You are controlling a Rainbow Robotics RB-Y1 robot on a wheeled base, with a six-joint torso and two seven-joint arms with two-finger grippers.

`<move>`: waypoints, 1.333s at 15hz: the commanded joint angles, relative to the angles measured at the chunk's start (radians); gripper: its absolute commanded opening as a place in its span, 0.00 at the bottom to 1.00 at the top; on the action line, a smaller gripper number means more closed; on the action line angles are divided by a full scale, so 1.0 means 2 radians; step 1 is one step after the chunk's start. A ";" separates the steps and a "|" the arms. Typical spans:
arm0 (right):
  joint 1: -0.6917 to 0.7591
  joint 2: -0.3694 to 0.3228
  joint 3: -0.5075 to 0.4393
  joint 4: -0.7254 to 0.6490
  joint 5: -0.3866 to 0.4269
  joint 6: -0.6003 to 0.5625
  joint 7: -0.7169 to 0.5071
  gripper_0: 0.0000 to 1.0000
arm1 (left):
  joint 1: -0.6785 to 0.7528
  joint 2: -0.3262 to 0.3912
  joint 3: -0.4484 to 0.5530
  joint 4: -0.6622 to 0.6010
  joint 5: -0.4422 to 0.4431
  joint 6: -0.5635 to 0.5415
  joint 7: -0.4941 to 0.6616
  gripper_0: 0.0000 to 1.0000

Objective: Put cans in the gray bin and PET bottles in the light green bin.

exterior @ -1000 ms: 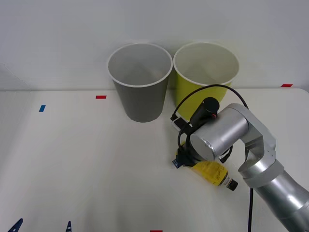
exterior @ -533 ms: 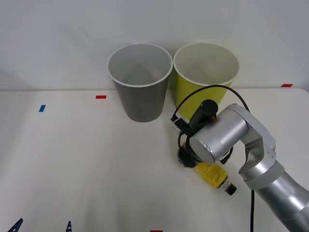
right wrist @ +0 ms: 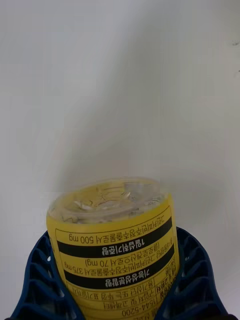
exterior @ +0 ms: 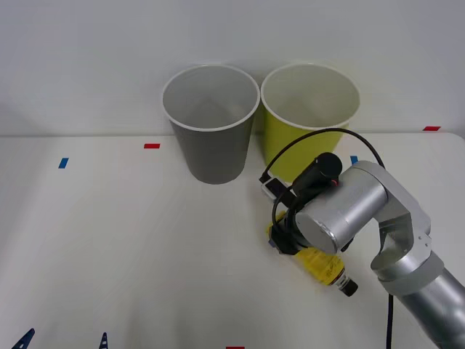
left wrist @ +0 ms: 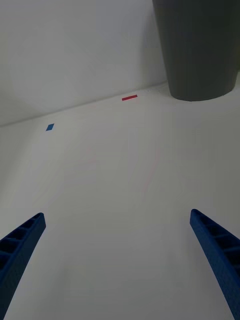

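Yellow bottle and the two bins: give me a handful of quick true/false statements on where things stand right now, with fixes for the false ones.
1. The right tool has its blue fingers on both sides of the PET bottle. True.
2. The PET bottle is already inside the light green bin. False: it lies on the table in front of that bin, under the right arm.
3. The gray bin stands to the left of the light green bin. True.
4. The left tool is holding a can. False: its fingers are spread wide over bare table, holding nothing.
5. The bottle's dark cap points toward the bins. False: in the front view it points away from them.
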State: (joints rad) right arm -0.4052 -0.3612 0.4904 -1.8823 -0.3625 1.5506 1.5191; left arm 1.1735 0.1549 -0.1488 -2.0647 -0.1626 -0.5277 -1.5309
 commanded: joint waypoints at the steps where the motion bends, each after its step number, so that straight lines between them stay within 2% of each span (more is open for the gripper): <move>1: 0.043 0.010 -0.035 -0.062 -0.001 -0.001 0.005 0.00 | 0.000 0.000 0.000 0.000 0.000 0.000 0.000 0.99; 8: 0.111 0.066 -0.093 -0.211 0.013 -0.004 0.003 0.00 | 0.000 0.000 0.000 0.000 0.000 0.000 0.000 0.99; 10: 0.111 0.070 -0.093 -0.227 0.019 -0.017 0.000 0.00 | 0.000 0.000 0.000 0.000 0.000 0.000 0.000 0.99; 14: 0.110 0.100 -0.106 -0.253 0.036 -0.037 -0.008 0.00 | 0.000 0.000 0.000 0.000 0.000 0.000 0.000 0.99; 20: 0.104 0.118 -0.107 -0.278 0.059 -0.041 -0.016 0.00 | 0.000 0.000 0.000 0.000 0.000 0.000 0.000 1.00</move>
State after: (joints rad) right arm -0.1913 -0.1324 0.2762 -2.4344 -0.2540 1.4706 1.4904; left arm 1.1735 0.1549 -0.1488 -2.0647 -0.1626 -0.5277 -1.5309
